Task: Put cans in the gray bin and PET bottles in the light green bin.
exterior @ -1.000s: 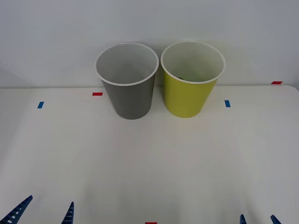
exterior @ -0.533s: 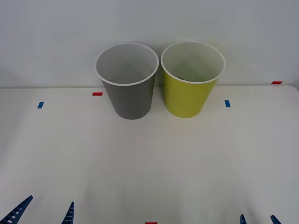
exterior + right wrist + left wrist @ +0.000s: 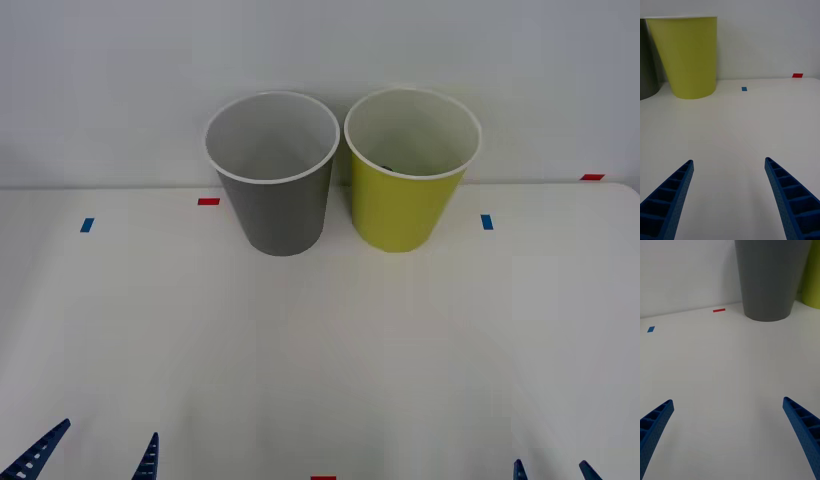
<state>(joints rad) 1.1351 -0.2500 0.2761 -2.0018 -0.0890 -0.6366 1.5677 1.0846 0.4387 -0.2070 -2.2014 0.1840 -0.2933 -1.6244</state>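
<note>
- PET bottle: a small dark bit is showing low inside the light green bin [image 3: 405,215] over its near rim; likely the cap, but too small to tell. No loose bottle or can is lying on the table [image 3: 320,340].
- Light green bin is standing upright at the table's far edge by the wall; all places below are relative to it.
- Gray bin [image 3: 275,205] is standing upright just beside the light green bin, on the robot's left of it; rims nearly touching, whether they touch I cannot tell. Its inside is looking pale with nothing seen.
- Left gripper [image 3: 95,455] is sitting well apart from the light green bin, at the near table edge on the robot's left; fingers spread wide, holding nothing.
- Right gripper [image 3: 552,468] is sitting well apart too, near edge on the robot's right; fingers apart, nothing between them.
- Change: nothing is moving versus the last second; bins, tape marks and both grippers are sitting the same.
- Meaning: sorting is looking finished, arms idling.
</note>
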